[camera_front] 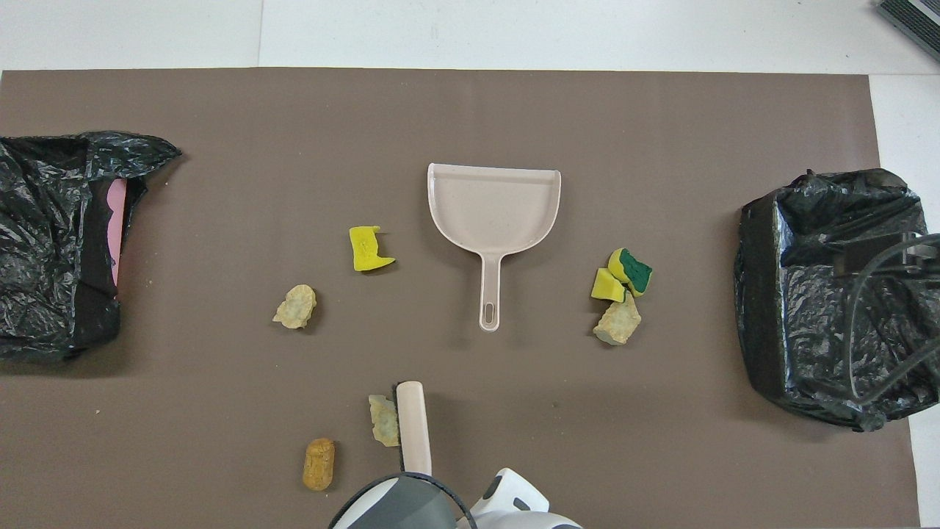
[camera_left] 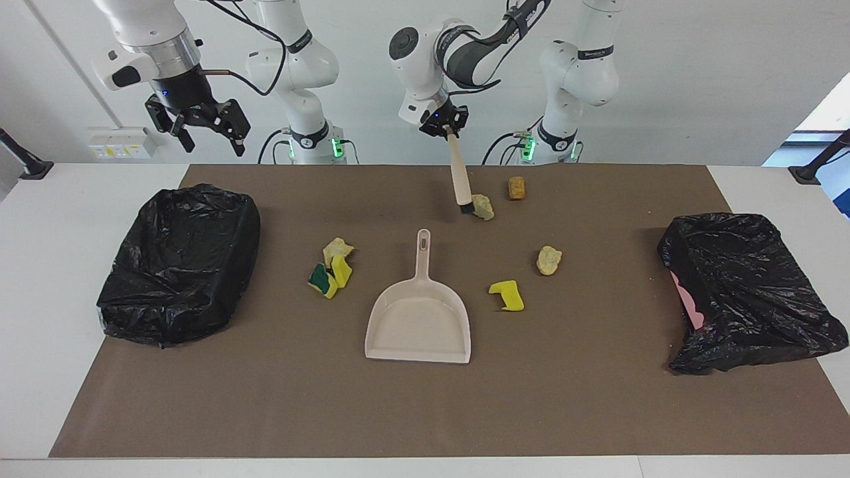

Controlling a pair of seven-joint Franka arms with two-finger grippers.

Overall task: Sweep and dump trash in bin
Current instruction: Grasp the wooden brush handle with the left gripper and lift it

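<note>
The left gripper (camera_left: pixel 443 125) is shut tight on the handle of the smooth beige plastic hand brush (camera_left: pixel 459 179). The brush's dark tip touches a pale crumbly bread chunk (camera_left: pixel 484 206) on the brown mat. The right gripper (camera_left: pixel 199 126) hangs with its fingers wide open over the table by the crinkly black-bagged bin (camera_left: pixel 179 262). The other scraps of trash, soft yellow sponge pieces (camera_left: pixel 507 295) and crumbly chunks (camera_left: pixel 548 259), lie around the smooth beige dustpan (camera_left: pixel 418 312).

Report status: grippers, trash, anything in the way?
Left gripper shut on brush, head beside pale scrap. Right gripper open, waiting above bin. Dustpan empty.
</note>
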